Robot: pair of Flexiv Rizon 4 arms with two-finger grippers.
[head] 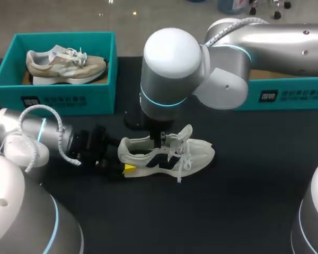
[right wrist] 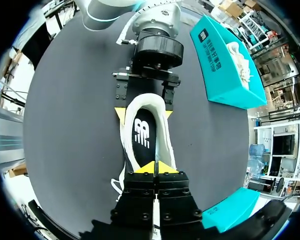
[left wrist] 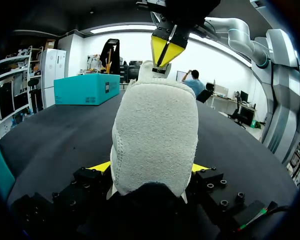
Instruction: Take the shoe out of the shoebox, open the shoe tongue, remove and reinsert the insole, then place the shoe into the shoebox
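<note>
White shoe [head: 169,156] lying on its sole at the middle of the black table [head: 254,201], toe to the right, heel to the left, well apart from both boxes. Left gripper [left wrist: 150,167]: fingers spread round the heel, one yellow tip pressed to each side, steadying the shoe. Right gripper [right wrist: 155,167]: reaching down from above over the collar opening, its tips pressed together on the heel side of the tongue [left wrist: 157,67], so far as the left wrist view shows. Insole [right wrist: 142,132]: dark, seated flat inside the open collar, visible between the heel and the right gripper.

Far left: a teal shoebox [head: 69,98] holding a second, beige shoe [head: 66,64]. Far right: another teal box [head: 286,98], its interior hidden behind the right arm; which of the two the white shoe belongs to cannot be told.

Progress, as judged from this arrangement: removal from the box appears complete, since the shoe stands on the open table. The step in hand looks to be reaching for the insole, with the heel braced for it. The insole seems not yet lifted. Remaining: pulling the insole out, sliding it back flat, and returning the shoe to its box.
</note>
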